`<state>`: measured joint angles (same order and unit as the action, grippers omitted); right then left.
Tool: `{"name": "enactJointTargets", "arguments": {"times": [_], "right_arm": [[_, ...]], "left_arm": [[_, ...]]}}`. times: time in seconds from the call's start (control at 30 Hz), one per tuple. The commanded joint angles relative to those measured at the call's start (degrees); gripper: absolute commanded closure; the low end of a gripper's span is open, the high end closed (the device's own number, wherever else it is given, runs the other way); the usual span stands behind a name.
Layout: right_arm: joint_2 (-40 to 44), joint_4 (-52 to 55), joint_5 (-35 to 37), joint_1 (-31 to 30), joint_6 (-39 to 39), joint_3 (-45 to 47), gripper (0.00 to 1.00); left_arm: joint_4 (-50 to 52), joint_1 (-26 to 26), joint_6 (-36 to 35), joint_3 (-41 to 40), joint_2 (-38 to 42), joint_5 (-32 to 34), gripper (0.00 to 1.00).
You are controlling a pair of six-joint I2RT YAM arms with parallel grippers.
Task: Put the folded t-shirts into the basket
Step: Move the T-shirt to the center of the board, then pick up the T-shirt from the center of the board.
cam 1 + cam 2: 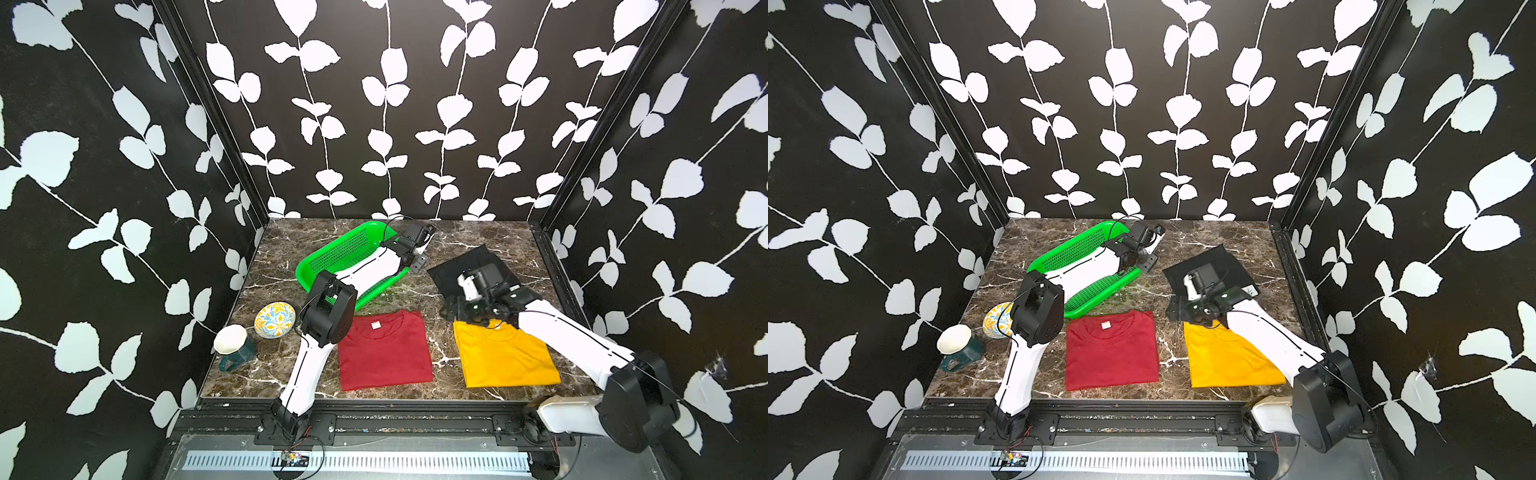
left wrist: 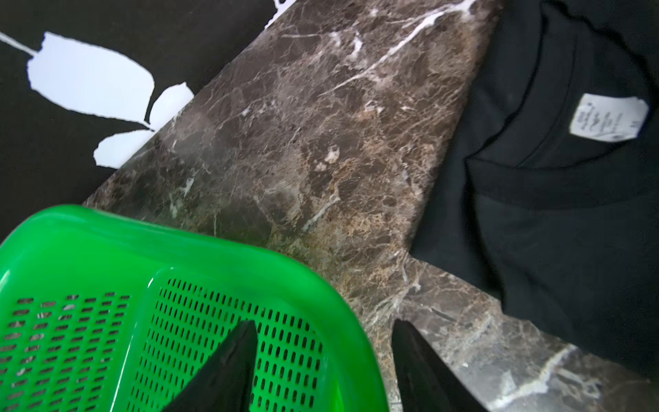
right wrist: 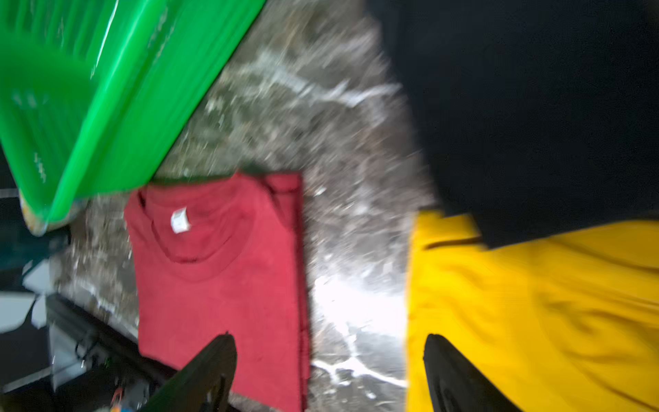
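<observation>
The left fingers (image 2: pixel 246 360) stand apart astride the basket (image 1: pixel 332 253) rim, one inside, one outside, not clamped. The right fingers (image 3: pixel 210 371) are spread, empty, above the gap between the red shirt (image 1: pixel 384 353) and yellow shirt (image 1: pixel 505 357). The black shirt (image 1: pixel 469 262) lies right of the basket; all three are on the tabletop (image 1: pixel 415 291).

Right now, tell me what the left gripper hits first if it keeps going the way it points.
Probably the brown marble tabletop just past the green perforated plastic basket's rim; the folded black t-shirt lies off to one side. Depth is unclear.
</observation>
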<state>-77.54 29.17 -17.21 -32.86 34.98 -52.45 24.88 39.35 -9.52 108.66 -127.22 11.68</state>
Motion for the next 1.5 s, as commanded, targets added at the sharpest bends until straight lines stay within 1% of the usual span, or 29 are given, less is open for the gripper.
{"name": "enactJointTargets", "arguments": {"times": [0.0, 0.1, 0.2, 0.27, 0.33, 0.4, 0.47, 0.53, 0.63, 0.7, 0.77, 0.87, 1.0, 1.07, 1.27, 1.37, 1.47], "right_arm": [[-2.72, -4.86, -3.60, -7.36, 4.73, 3.04, 0.17], [-4.94, -10.21, -6.66, -14.30, 8.49, 4.11, 0.17], [-8.66, -16.68, -9.80, -20.77, 12.17, 4.19, 0.19], [-11.94, -20.75, -10.46, -23.56, 13.98, 4.16, 0.19], [-15.08, -22.66, -9.96, -24.70, 15.13, 4.80, 0.20], [-17.64, -21.13, -7.77, -24.45, 15.27, 5.76, 0.20], [-18.18, -15.86, -4.29, -23.50, 14.61, 6.53, 0.20], [-16.82, -12.06, -2.38, -21.01, 14.11, 8.74, 0.20], [-11.66, -6.81, 0.07, -15.48, 12.16, 12.42, 0.20], [-8.22, -1.69, 2.92, -11.64, 9.46, 12.67, 0.19], [-5.23, 1.32, 4.87, -8.25, 6.80, 11.47, 0.16], [-4.32, 2.48, 3.59, -7.13, 4.45, 6.86, 0.15], [-4.60, 2.07, 0.36, -7.42, 4.43, 1.57, 0.16], [-4.58, 2.91, 0.23, -7.61, 4.23, -0.55, 0.16], [-2.07, 6.79, 3.47, -7.63, 3.17, -4.55, 0.15], [-0.71, 7.62, 4.40, -7.56, 3.22, -6.13, 0.15], [-0.24, 8.46, 4.82, -7.54, 2.94, -7.43, 0.15]], "left_arm": [[2.39, 0.11, -1.38, -1.73, 7.61, 1.30, 0.28], [1.78, 0.14, 0.37, -7.05, 14.65, -0.02, 0.24], [1.68, 0.18, 2.95, -15.00, 23.88, 0.01, 0.23], [1.50, 0.11, 5.19, -21.74, 30.46, 0.64, 0.22], [1.40, 0.11, 7.39, -28.50, 37.80, 1.41, 0.21], [1.66, -0.01, 9.64, -35.16, 45.13, 2.55, 0.20], [2.22, 0.02, 12.11, -41.50, 51.13, 3.75, 0.19], [2.87, 0.00, 14.73, -48.04, 56.58, 4.38, 0.20], [2.78, 0.09, 19.16, -55.70, 63.17, 5.29, 0.21], [0.40, 0.11, 21.64, -60.91, 66.49, 3.72, 0.23], [-3.67, 0.11, 22.85, -66.68, 68.73, -0.58, 0.24], [-7.53, 0.30, 24.11, -71.96, 68.82, -2.57, 0.25], [-9.41, 0.46, 25.30, -74.54, 64.74, -4.66, 0.26], [-10.99, 2.35, 25.79, -75.37, 62.91, -6.23, 0.26], [-11.09, 2.66, 24.95, -76.06, 57.41, -5.88, 0.24], [-10.58, 2.74, 24.90, -74.72, 53.31, -9.04, 0.25], [-10.57, 2.92, 25.27, -74.19, 50.99, -11.49, 0.24]]}}
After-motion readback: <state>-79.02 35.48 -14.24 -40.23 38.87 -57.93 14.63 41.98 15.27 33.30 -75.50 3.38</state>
